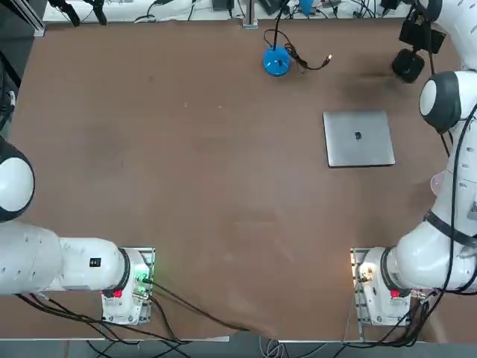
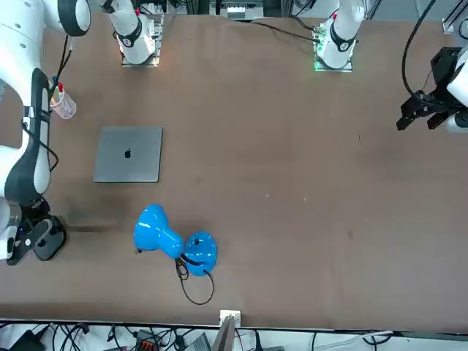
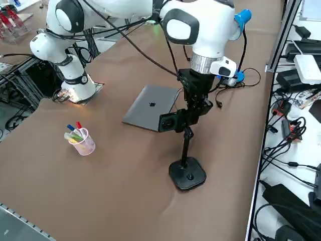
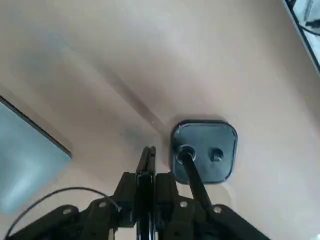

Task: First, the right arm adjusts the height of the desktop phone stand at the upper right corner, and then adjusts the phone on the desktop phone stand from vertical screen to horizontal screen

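Right arm (image 3: 200, 30): reaches across table, wrist bent down, claw pointing at tabletop.
Right gripper (image 3: 193, 113): at top of the desktop phone stand (image 3: 187, 173), fingers clamped on the stand's head.
Phone: none in sight.
Stand: pole drops just below claw to base on table.
Laptop (image 3: 150, 106): flat, beside claw, apart.
Pen cup (image 3: 83, 140): well apart.

No readable text, numbers or brand names on anything in my views. Only sign: a dark logo mark centred on the grey laptop lid (image 1: 358, 139), right of centre in the top view; it looks like an apple shape, though I cannot be sure. My left neighbour's small black label is unreadable.
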Controlling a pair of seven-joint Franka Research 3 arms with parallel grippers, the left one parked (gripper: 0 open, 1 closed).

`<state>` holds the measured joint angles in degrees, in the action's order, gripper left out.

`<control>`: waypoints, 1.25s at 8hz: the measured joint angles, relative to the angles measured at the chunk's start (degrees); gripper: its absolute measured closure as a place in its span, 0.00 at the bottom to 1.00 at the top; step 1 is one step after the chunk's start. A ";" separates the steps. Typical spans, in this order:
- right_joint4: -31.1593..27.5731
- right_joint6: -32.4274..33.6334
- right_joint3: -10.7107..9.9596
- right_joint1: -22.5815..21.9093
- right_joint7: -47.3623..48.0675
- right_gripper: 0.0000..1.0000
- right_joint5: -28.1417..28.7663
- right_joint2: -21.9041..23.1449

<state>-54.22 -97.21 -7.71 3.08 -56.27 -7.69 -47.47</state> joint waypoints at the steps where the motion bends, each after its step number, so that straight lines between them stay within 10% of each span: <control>1: 0.00 0.00 0.00 0.33 -0.97 0.82 1.00 0.14; 10: 0.01 0.06 -0.02 2.37 -7.10 0.81 7.03 0.82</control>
<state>-54.21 -97.15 -7.73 5.44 -63.37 -0.66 -46.65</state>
